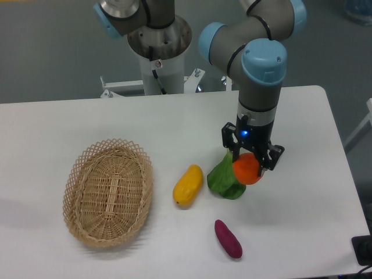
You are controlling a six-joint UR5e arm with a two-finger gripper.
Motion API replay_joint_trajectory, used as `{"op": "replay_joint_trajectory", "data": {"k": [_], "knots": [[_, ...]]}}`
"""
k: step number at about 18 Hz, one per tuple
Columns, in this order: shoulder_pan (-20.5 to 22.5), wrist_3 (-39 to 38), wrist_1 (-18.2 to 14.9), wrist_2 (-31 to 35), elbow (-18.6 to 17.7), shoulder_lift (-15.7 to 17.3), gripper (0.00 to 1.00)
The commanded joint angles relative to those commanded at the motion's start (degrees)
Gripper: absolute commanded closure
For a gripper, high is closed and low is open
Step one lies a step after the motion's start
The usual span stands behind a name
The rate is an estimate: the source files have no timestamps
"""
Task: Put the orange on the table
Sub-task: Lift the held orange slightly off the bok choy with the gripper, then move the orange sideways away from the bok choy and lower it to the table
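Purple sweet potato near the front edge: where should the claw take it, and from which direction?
Grip the purple sweet potato across its narrow middle, coming straight down from above. It lies flat on the table, elongated and angled, so the fingers should straddle the short axis. Bare table on both sides leaves them room.

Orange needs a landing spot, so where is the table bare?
Bare table lies right of the tool holding the orange, and behind the basket. It is crowded by the green vegetable, yellow fruit and purple vegetable.

Grey floor point(52, 52) behind, white metal frame point(119, 86) at far edge, even overhead light
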Motion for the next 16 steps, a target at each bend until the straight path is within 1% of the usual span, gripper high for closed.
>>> {"op": "replay_joint_trajectory", "data": {"k": [2, 3, 5, 6, 8, 10, 11, 13, 16], "knots": [[-0.1, 0.1, 0.2, 0.1, -0.5, 0.1, 0.48], [-0.1, 0.2, 1.0, 0.1, -1.1, 0.1, 0.48], [-0.1, 1.1, 5.8, 0.2, -3.2, -0.1, 0.48], [0.1, 1.2, 6.3, 0.2, -3.5, -0.2, 0.49], [0.3, 2.8, 6.3, 0.5, -3.7, -0.4, 0.48], [1.7, 6.3, 6.4, 3.8, -4.3, -0.9, 0.48], [2.5, 7.9, 6.8, 5.5, -4.4, -1.6, 0.48], [4.1, 10.6, 7.8, 6.6, -4.4, -3.2, 0.48], [4.9, 10.3, 10.9, 6.8, -3.6, -6.4, 0.49]]}}
